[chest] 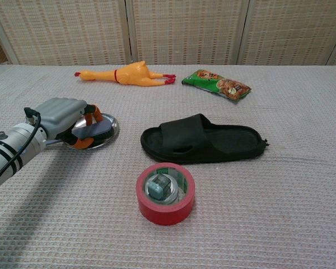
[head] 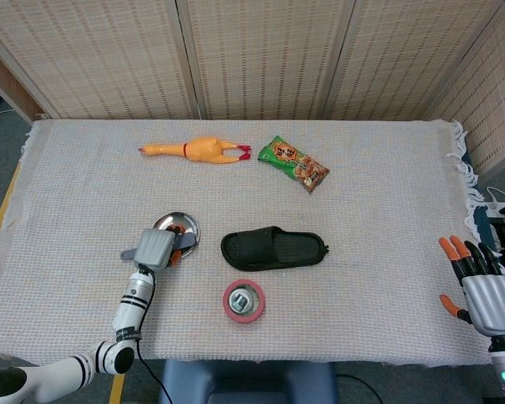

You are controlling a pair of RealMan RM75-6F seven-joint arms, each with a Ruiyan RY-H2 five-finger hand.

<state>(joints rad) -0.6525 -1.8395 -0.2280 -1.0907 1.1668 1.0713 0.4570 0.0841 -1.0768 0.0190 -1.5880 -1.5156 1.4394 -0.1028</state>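
Note:
My left hand [head: 156, 248] [chest: 64, 115] lies over the near left side of a small metal plate [head: 185, 224] [chest: 111, 124]. Its orange-tipped fingers curl around a dark brush [chest: 93, 130] that rests on the plate, and the hand hides most of the brush. My right hand [head: 486, 290] hovers over the table's near right corner with its fingers spread and nothing in them; only the head view shows it.
A black slipper [head: 273, 249] [chest: 204, 139] lies right of the plate. A red tape roll [head: 244, 300] [chest: 166, 193] with a small object inside sits near the front. A rubber chicken [head: 204, 150] [chest: 129, 74] and a green snack packet [head: 294, 162] [chest: 217, 84] lie at the back.

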